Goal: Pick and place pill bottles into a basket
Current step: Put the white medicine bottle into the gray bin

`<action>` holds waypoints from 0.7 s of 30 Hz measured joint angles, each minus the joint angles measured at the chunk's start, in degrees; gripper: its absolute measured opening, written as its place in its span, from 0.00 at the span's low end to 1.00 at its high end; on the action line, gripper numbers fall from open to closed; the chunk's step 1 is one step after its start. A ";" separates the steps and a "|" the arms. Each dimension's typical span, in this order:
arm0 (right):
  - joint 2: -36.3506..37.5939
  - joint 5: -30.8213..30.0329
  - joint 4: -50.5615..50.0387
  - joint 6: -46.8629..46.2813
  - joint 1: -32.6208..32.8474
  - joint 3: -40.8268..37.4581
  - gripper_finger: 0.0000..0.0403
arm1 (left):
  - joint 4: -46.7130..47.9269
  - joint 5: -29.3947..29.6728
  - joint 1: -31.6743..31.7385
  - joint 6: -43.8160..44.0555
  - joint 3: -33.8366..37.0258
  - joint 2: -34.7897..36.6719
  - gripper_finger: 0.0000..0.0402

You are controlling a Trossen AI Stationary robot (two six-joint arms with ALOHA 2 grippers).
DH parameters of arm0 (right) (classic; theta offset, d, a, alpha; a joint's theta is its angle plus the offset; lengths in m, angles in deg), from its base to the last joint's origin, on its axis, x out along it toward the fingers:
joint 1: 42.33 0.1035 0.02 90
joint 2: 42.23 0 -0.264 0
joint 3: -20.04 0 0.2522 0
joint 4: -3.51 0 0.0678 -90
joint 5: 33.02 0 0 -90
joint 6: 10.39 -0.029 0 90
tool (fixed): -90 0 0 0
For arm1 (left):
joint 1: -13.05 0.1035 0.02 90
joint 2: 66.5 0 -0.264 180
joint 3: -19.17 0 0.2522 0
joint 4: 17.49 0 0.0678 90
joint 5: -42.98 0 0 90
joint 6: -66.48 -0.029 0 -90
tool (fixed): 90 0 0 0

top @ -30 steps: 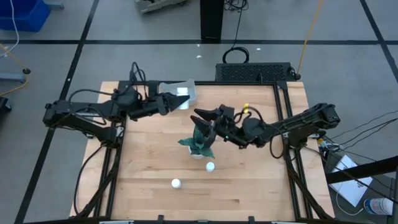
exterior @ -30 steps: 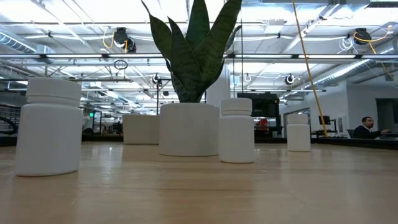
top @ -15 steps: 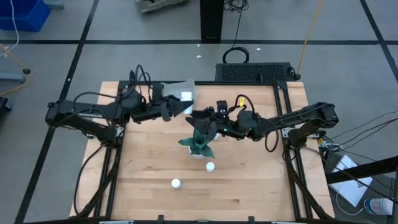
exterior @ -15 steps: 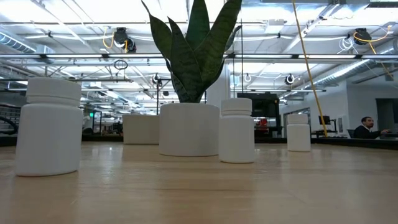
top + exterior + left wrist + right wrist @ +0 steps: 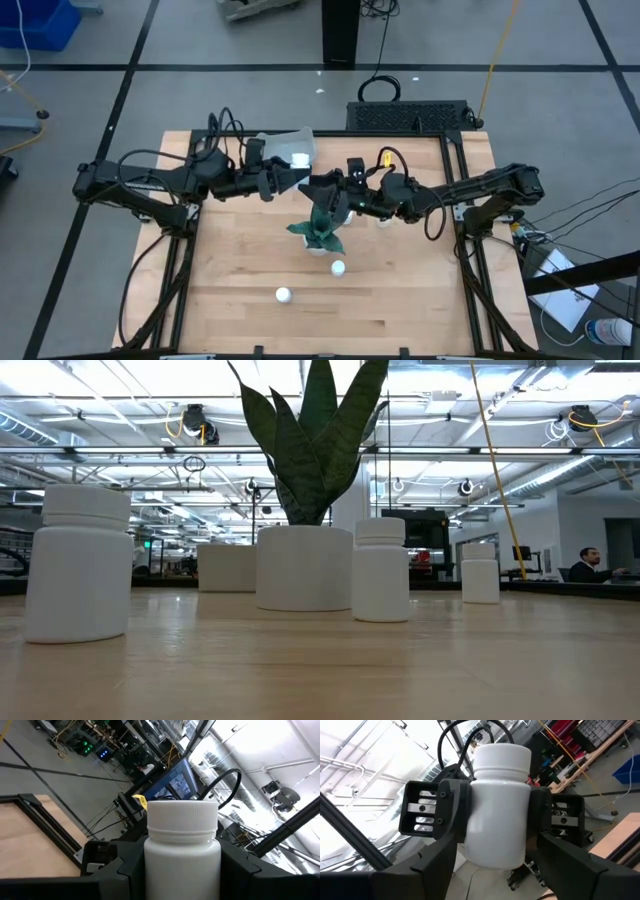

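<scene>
A white pill bottle [image 5: 182, 835] with a ribbed cap is upright in the air between my two grippers; it also shows in the right wrist view [image 5: 497, 805]. My left gripper [image 5: 292, 180] and right gripper [image 5: 312, 185] meet tip to tip above the plant [image 5: 322, 228], the left closed on this bottle, the right still open around it. The pale basket [image 5: 283, 148] stands at the far edge. More bottles stand on their bases on the table [image 5: 338, 267], [image 5: 283, 295], [image 5: 383, 222]. My left gripper pinches the bottle's body [image 5: 150, 865] below the cap between its two fingers, level, coming from the table's left. The bottle is upright and clear of the table. My right gripper has its fingers [image 5: 451, 851] open around the bottle's lower body [image 5: 470, 847], level, from the table's right. The left gripper's fingers [image 5: 454, 805] sit just above them on the same sides.
The plant's tall leaves [image 5: 310, 440] rise right under the two grippers; its white pot [image 5: 304, 568] stands mid-table. In the low view the basket [image 5: 227, 568] stands behind the pot. A black tray [image 5: 408, 116] lies beyond the far edge.
My left gripper has gone from over the basket a little nearer. My right gripper has turned but barely moved. The two now meet at the bottle above the plant.
</scene>
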 joint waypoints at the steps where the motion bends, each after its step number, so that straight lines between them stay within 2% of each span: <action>1: 0.00 0.13 0.00 0.04 0.00 0.00 0.63 | -0.02 0.00 0.00 0.00 0.00 0.00 0.44; 11: 0.00 2.80 0.02 0.69 -0.83 0.00 0.36 | 0.17 -1.03 0.07 -0.02 0.00 0.04 0.44; 21: 0.13 5.13 -1.71 1.16 -0.85 0.00 0.35 | 0.66 -2.14 0.00 -0.69 0.00 0.07 0.48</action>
